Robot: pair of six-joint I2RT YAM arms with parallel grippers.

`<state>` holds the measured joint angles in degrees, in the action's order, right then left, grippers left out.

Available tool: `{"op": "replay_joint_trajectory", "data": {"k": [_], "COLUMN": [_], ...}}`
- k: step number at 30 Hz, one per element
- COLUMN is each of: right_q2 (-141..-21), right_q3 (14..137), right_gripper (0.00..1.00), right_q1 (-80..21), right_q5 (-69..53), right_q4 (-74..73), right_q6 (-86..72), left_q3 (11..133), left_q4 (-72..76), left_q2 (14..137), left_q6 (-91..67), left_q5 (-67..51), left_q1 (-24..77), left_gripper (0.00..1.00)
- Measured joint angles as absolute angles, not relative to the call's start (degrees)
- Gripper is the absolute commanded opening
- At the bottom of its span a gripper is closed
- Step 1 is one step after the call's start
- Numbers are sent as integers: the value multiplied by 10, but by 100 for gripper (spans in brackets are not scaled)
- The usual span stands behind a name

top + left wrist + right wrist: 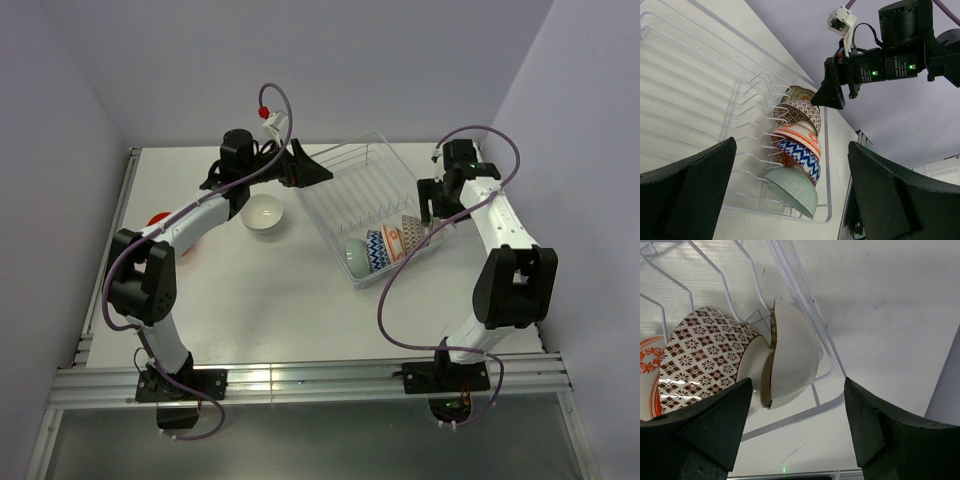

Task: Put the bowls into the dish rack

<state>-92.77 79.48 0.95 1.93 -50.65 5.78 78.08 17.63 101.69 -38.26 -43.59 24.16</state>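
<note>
The clear dish rack (pixel 352 188) lies at an angle in the middle right of the table. A row of bowls stands in its near end: pale teal (pixel 356 257), blue-patterned (pixel 375 250), orange-white (pixel 393 240) and brown-patterned (pixel 411 228). In the right wrist view a scalloped olive bowl (pixel 792 360) stands on edge at the row's end, against the brown-patterned bowl (pixel 705 355). My right gripper (pixel 797 425) is open around it, with a gap on both sides. A white bowl (pixel 264 213) sits on the table. My left gripper (pixel 318 170) hangs open over the rack's far corner, empty.
An orange-red bowl (pixel 157 219) shows at the far left, mostly hidden behind my left arm. The rack's far half (pixel 715 100) holds only bare prongs. Grey walls close the table on three sides. Cables loop above both arms.
</note>
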Motion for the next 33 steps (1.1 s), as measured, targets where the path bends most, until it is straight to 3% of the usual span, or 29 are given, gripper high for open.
{"op": "replay_joint_trajectory", "data": {"k": [10, 18, 21, 33], "right_q2": [-927, -889, -873, -869], "right_q3": [807, 821, 837, 940], "right_gripper": [85, 95, 100, 100], "right_q1": [10, 7, 6, -16], "right_q5": [-2, -98, -133, -234], "right_q4": [-525, -552, -552, -501], "right_q6": [65, 100, 110, 98], "left_q3": [780, 755, 745, 756], "left_q4": [176, 154, 121, -191], "left_q2": [1015, 979, 959, 888], "left_q6": [-381, -360, -336, -100], "left_q5": [-436, -437, -437, -423], "left_q1": [237, 200, 164, -105], "left_gripper": [99, 98, 97, 97]}}
